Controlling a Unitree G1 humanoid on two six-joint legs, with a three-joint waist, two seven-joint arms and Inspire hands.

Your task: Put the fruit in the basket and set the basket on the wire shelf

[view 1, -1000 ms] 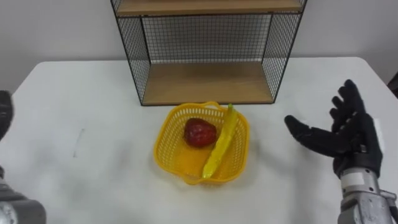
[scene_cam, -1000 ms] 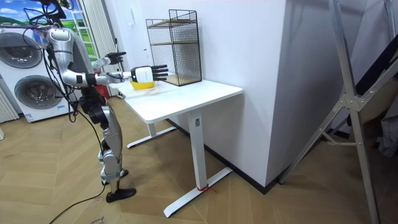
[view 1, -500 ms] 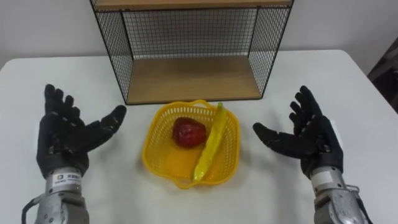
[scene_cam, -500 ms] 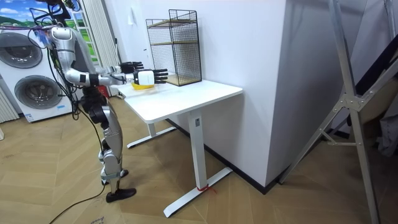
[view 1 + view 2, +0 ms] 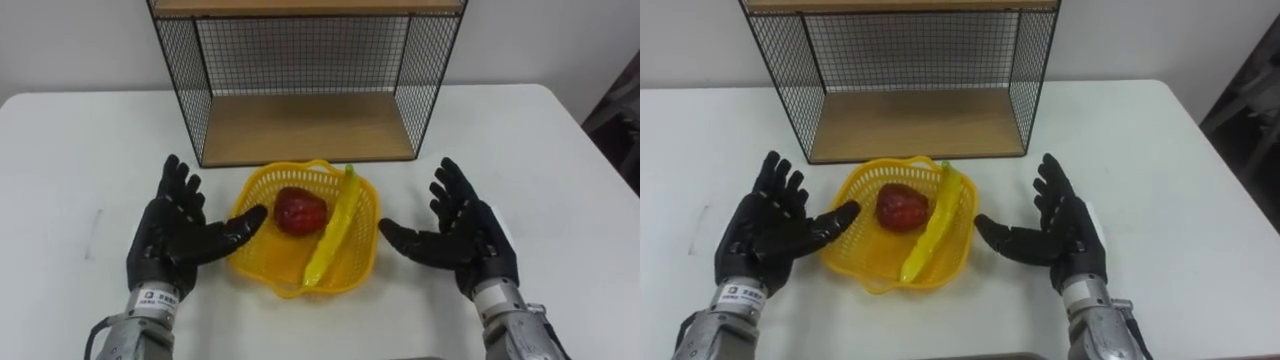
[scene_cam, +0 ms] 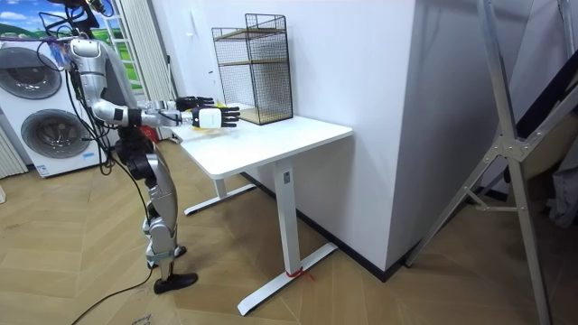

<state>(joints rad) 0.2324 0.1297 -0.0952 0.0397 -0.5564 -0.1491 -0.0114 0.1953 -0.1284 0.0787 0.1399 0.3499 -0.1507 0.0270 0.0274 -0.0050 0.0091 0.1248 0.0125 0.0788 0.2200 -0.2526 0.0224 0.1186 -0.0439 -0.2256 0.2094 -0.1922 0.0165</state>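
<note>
A white rectangular table (image 6: 280, 143) on white metal legs stands on a brown wooden floor (image 6: 379, 298), between two stacked white washing machines (image 6: 27, 99) and a plain white wall (image 6: 361, 63).

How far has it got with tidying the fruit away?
Done: the red round fruit and the long yellow banana lie in the yellow plastic basket. In hand: the left robot hand and right robot hand are open on either side of the basket, not gripping. Left: lifting it onto the black wire shelf.
</note>
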